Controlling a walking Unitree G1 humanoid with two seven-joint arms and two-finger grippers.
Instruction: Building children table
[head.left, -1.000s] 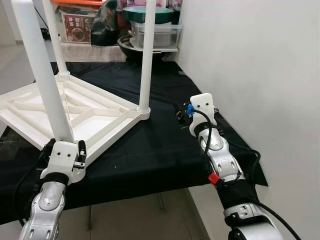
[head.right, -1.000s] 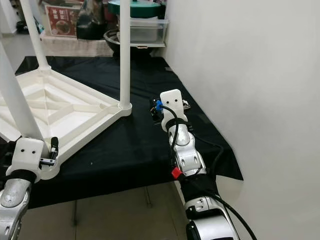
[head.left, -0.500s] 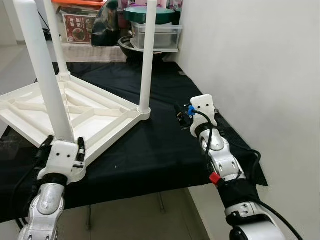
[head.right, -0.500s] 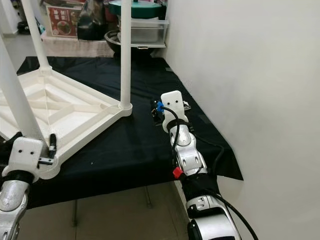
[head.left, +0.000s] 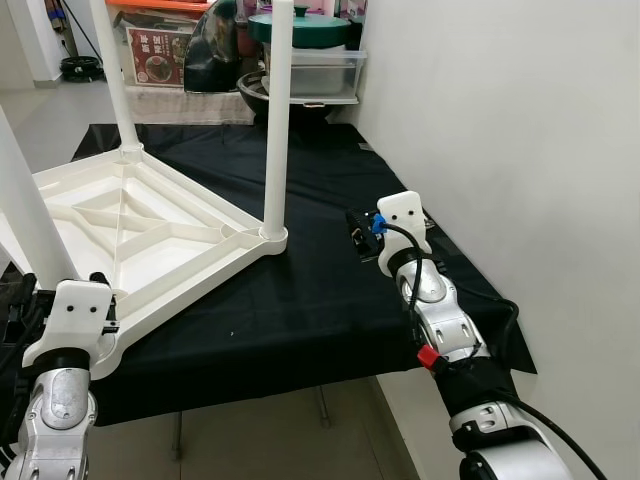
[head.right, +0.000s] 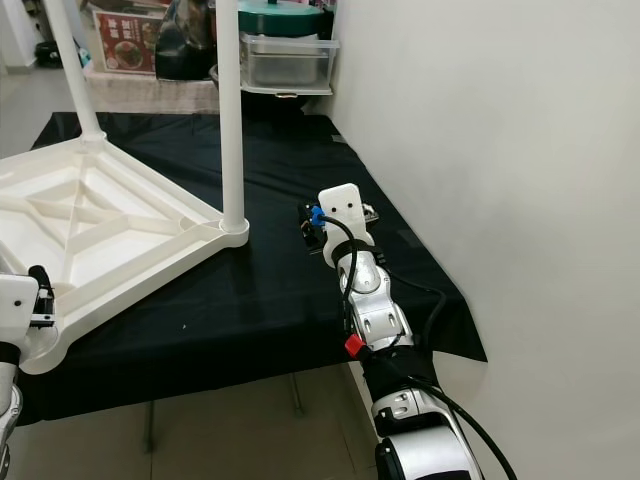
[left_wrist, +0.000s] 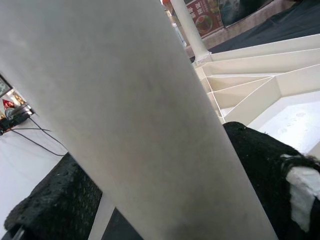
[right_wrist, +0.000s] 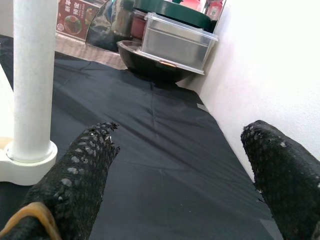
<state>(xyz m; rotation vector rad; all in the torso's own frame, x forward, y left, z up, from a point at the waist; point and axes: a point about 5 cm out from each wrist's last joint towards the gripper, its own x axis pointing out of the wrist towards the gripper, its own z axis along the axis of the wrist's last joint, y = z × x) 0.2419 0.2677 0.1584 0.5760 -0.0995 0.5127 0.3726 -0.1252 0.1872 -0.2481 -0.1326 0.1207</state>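
- The left gripper (head.left: 60, 300) sits at the near left corner of the desk (head.left: 300, 300), at the near corner of the upturned white table (head.left: 130, 230).
- The left wrist view shows what the head views cut off: a white leg (left_wrist: 150, 125) runs between the jaws, with a black finger (left_wrist: 55, 200) on one side and the other close against the opposite side, so the jaws are closed around the leg.
- The table lies upside down on the black cloth over the desk's left half, its ribbed underside up.
- The right gripper (head.left: 358, 228) hovers well above the cloth near the desk's right edge, beside the white wall (head.left: 520, 150).
- The right wrist view shows its jaws wide apart with only bare cloth between the two black fingers (right_wrist: 85, 170); they hold nothing.
- That view also shows a second leg (right_wrist: 32, 75) standing upright in its socket at the table's right corner, just beside the gripper but apart from it.
- A third leg (head.left: 118, 80) stands at the table's far corner.
- Past the desk's far edge are a black bowl (right_wrist: 150, 62), a clear lidded box (right_wrist: 177, 42) with a green lid (head.left: 300, 25) on top, and a red printed carton (head.left: 155, 55).
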